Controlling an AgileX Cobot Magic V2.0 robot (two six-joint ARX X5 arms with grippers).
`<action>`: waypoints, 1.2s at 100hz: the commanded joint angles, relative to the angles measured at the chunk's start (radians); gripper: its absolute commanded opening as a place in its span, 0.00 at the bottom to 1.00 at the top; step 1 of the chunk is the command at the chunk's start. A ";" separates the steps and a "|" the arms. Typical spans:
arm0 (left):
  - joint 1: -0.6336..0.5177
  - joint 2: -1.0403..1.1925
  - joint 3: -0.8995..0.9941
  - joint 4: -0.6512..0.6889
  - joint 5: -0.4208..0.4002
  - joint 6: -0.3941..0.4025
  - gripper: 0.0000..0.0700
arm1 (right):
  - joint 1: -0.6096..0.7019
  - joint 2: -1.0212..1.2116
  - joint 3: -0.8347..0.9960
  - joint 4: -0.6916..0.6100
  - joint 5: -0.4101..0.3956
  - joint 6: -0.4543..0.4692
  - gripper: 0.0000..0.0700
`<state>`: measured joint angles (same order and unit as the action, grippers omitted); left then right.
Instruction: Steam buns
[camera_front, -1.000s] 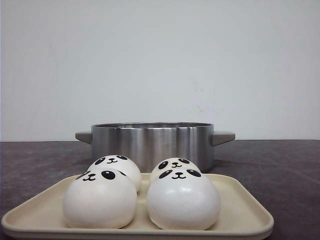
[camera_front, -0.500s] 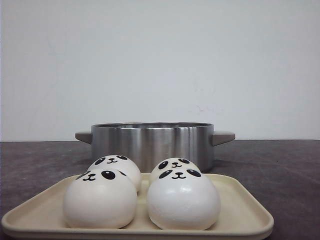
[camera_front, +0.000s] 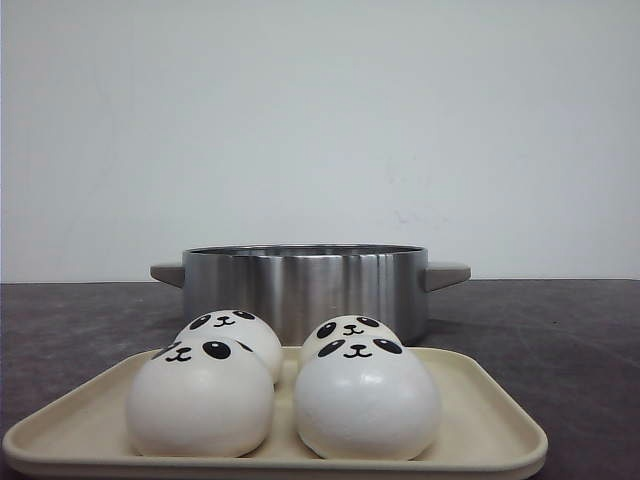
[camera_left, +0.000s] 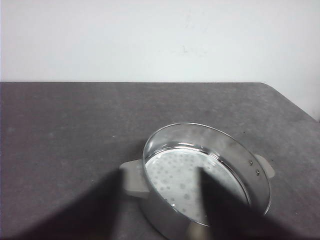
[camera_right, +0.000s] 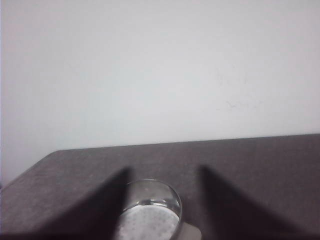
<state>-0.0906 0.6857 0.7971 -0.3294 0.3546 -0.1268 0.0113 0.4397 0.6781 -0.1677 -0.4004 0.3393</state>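
Note:
Four white panda-faced buns sit on a beige tray (camera_front: 490, 425) at the front: front left (camera_front: 200, 400), front right (camera_front: 367, 405), back left (camera_front: 235, 328), back right (camera_front: 350, 326). Behind the tray stands a steel pot (camera_front: 305, 285). Neither gripper shows in the front view. My left gripper (camera_left: 161, 172) is open and empty, above the pot (camera_left: 225, 150), whose perforated floor shows. My right gripper (camera_right: 165, 170) is open and empty, farther from the pot (camera_right: 150, 215). The buns are out of both wrist views.
The pot has a grey handle on each side (camera_front: 447, 274). Everything stands on a dark grey table (camera_front: 560, 330) before a white wall. The table's rounded corners show in the left wrist view (camera_left: 290, 100) and the right wrist view (camera_right: 30, 170).

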 joint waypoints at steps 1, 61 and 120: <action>-0.003 0.002 0.017 0.005 0.010 -0.042 0.80 | 0.000 0.003 0.015 0.010 -0.005 0.005 0.95; -0.145 -0.114 0.017 -0.103 0.114 -0.087 1.00 | 0.098 0.154 0.079 -0.175 0.006 -0.094 0.96; -0.201 -0.141 0.017 -0.210 0.110 -0.077 1.00 | 0.719 0.794 0.373 -0.543 0.246 0.138 0.96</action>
<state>-0.2863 0.5495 0.7975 -0.5446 0.4671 -0.2192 0.6933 1.1767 1.0389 -0.7109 -0.1566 0.3977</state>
